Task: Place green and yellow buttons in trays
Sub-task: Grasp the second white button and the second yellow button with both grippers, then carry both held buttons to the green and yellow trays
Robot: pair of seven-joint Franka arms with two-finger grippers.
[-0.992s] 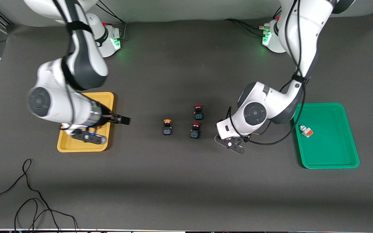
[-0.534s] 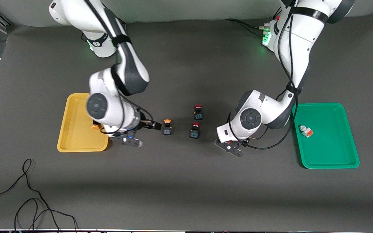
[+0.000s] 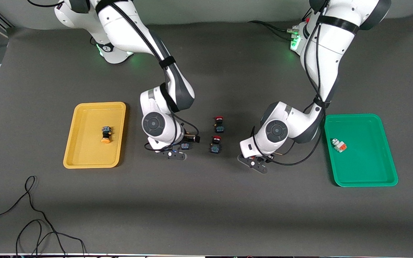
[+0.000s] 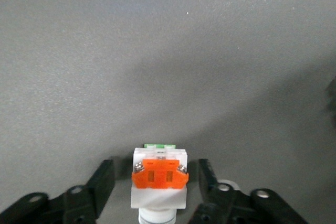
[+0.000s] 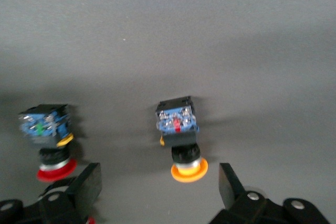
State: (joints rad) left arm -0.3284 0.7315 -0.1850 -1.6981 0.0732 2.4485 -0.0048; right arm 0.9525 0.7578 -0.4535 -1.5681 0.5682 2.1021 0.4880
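Left wrist view: the left gripper (image 4: pixel 156 179) is low over the table (image 4: pixel 168 51). A white button (image 4: pixel 159 174) with an orange face sits between its fingers (image 4: pixel 103 178). The fingers stand apart and do not touch it.

Right wrist view: the right gripper (image 5: pixel 157 184) is spread wide around a black button with a yellow cap (image 5: pixel 181 135). A red-capped button (image 5: pixel 47 137) lies beside it.

Front view: both grippers are low near the table's middle. The yellow tray (image 3: pixel 81 163) lies well in from the table's edge at the right arm's end, and a yellow-capped button (image 3: pixel 105 134) lies in its middle. The green tray (image 3: pixel 368 182) lies in from the edge at the left arm's end, and a white and orange button (image 3: pixel 338 144) lies in it.
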